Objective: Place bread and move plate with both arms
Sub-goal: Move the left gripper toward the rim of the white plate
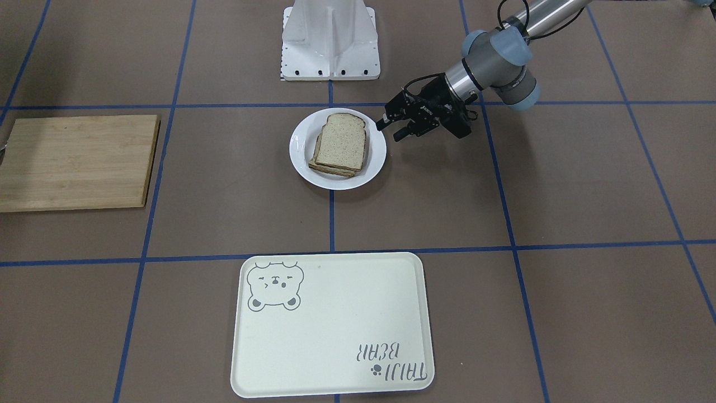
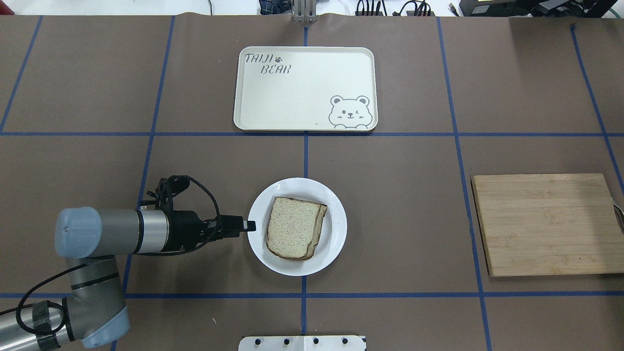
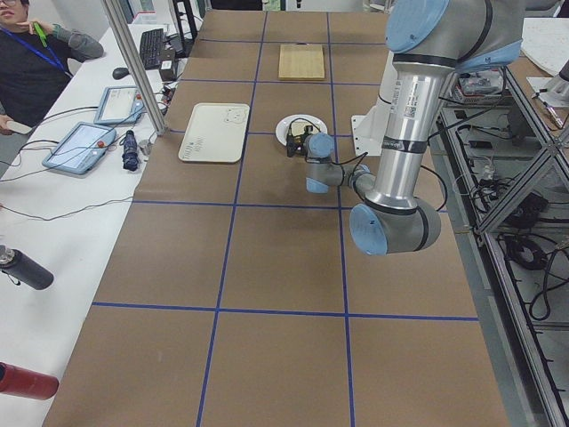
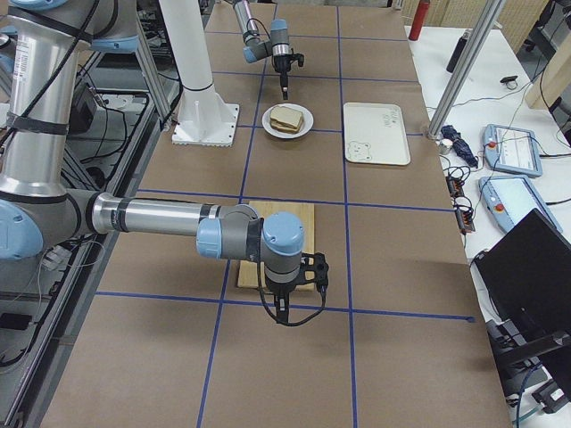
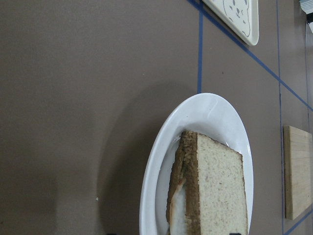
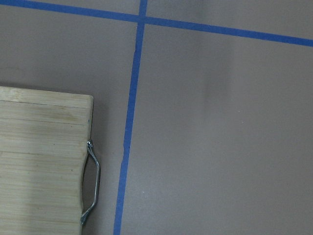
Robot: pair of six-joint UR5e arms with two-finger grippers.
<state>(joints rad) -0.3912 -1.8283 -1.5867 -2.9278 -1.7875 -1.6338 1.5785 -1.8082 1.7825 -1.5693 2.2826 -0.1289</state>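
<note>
The white plate point(image 1: 302, 140) stands at the table's middle; it also shows in the overhead view point(image 2: 336, 229) and the left wrist view point(image 5: 210, 112). The bread point(image 1: 341, 140) lies on it, plain face up, on top of a second slice, slightly offset point(image 2: 292, 229). In the left wrist view a bit of white shows under the top slice point(image 5: 220, 191). My left gripper point(image 1: 390, 130) is open, low at the plate's rim on the robot's left point(image 2: 248, 225), holding nothing. My right gripper point(image 4: 290, 312) shows only in the exterior right view, just beyond the cutting board's outer end; I cannot tell whether it is open.
A cream bear tray point(image 2: 292, 97) lies across the table from the plate point(image 1: 335, 336). A wooden cutting board point(image 2: 546, 224) lies on the robot's right point(image 1: 72, 162), with a metal handle point(image 6: 93, 181) at its end. The white base block point(image 1: 330, 39) stands behind the plate.
</note>
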